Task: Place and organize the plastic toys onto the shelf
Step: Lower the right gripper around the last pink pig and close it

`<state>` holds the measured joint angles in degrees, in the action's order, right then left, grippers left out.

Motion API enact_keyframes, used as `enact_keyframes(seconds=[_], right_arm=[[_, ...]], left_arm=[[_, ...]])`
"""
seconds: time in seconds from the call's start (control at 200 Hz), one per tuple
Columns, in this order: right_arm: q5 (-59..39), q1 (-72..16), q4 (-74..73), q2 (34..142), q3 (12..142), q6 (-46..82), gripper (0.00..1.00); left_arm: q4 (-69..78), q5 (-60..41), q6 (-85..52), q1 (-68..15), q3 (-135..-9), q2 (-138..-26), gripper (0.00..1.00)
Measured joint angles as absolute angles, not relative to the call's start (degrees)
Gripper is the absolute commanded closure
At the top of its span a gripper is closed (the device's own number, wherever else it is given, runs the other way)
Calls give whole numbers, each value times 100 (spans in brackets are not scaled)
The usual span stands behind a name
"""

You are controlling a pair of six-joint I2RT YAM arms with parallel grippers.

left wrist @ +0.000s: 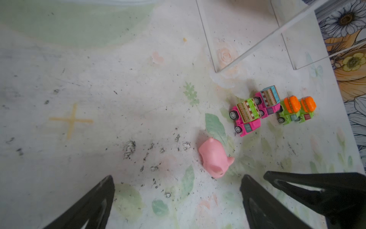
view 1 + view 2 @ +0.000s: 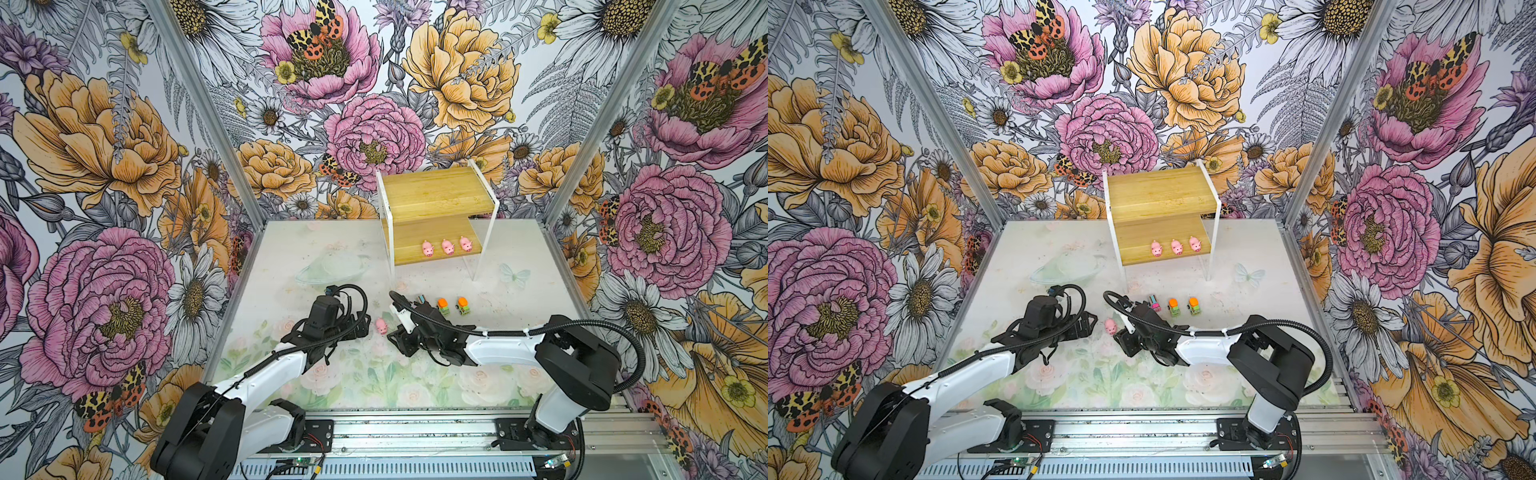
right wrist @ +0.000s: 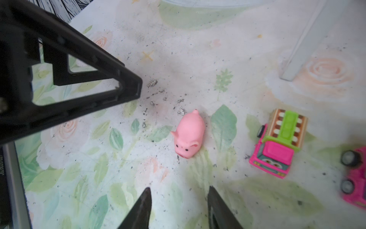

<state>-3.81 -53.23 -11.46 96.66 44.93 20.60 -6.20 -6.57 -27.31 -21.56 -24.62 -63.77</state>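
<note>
The shelf (image 2: 436, 191) (image 2: 1158, 191) stands at the back of the table, with three pink pigs (image 2: 447, 247) (image 2: 1177, 247) in a row on its lower board. A fourth pig (image 2: 381, 325) (image 1: 214, 160) (image 3: 189, 134) lies on the mat between my two grippers. My left gripper (image 2: 366, 322) (image 1: 177, 178) is open just left of this pig. Close on its right, my right gripper (image 2: 393, 335) (image 3: 179, 189) is open and empty. Two pink trucks (image 1: 246, 117) (image 3: 279, 142) and two green trucks (image 2: 453, 306) (image 1: 297, 109) sit in front of the shelf.
The shelf's thin white legs (image 1: 245, 53) (image 3: 303, 45) come down just behind the trucks. A pale dish-like shape (image 2: 332, 268) shows on the mat at the left. Floral walls close in both sides and the back. The arms' metal rail (image 2: 415, 432) runs along the front.
</note>
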Motion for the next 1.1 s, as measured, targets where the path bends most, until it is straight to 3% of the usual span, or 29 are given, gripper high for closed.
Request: enact_keyframes(seconds=[0.155, 0.711, 1.101], right_arm=[[-283, -5345, -1179, 10101, 4884, 2108, 53], [-213, -5345, -1098, 10886, 5424, 2211, 56], [-213, -5345, -1107, 11006, 5505, 2228, 69]], left_arm=[[-742, -864, -2838, -1806, -2320, -6101, 1], [-768, -1146, -2862, -1774, -2296, -6230, 1], [-760, -1173, -2860, -1756, -2296, -6351, 1]])
